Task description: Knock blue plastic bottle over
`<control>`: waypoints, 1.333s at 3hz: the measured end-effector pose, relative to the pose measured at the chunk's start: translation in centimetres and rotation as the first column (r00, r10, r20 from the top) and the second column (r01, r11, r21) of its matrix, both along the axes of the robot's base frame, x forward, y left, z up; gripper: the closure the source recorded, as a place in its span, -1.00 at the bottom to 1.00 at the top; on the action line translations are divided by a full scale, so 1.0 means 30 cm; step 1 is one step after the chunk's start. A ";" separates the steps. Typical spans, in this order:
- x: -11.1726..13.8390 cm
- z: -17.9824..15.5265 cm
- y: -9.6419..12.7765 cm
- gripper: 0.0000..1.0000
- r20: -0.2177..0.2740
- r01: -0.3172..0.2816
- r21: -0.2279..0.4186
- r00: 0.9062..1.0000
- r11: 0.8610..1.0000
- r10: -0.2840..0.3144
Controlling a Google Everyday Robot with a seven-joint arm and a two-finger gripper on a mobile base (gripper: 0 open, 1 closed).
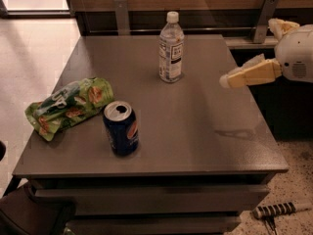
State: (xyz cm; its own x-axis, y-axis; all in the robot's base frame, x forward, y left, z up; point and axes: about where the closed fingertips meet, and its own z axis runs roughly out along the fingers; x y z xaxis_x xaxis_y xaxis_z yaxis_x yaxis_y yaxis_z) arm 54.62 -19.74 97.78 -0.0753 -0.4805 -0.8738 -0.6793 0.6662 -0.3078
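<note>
Blue plastic bottle [171,48] upright, far middle of tabletop [205,116], well apart from my hand [244,75] hovering at right edge; hand's spread, cannot tell. Bottle likely light, tall, tippy: shove near cap, no grip needed.

I see the gripper [234,77], pale yellow, above the grey tabletop's [195,126] right edge. The blue plastic bottle [171,53] is clear, with a white cap and a dark-printed white label. The soda can [121,129] is dark blue, the snack bag [68,106] green.
</note>
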 end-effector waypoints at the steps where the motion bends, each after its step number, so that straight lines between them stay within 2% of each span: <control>1: 0.081 -0.009 0.012 -1.00 0.028 0.004 0.084 1.000 0.996 -0.006; 2: 0.192 -0.007 0.047 -1.00 0.059 -0.005 0.163 0.998 0.987 -0.005; 3: 0.289 -0.013 0.127 -1.00 0.090 -0.024 0.213 0.996 0.977 0.005; 4: 0.359 -0.045 0.241 -1.00 0.109 -0.044 0.250 0.994 0.967 0.017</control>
State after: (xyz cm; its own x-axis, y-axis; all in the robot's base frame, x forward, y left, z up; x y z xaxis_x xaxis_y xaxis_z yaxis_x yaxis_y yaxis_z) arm 65.38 -12.50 96.42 0.0346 -0.2451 -0.9689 -0.6735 0.7106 -0.2038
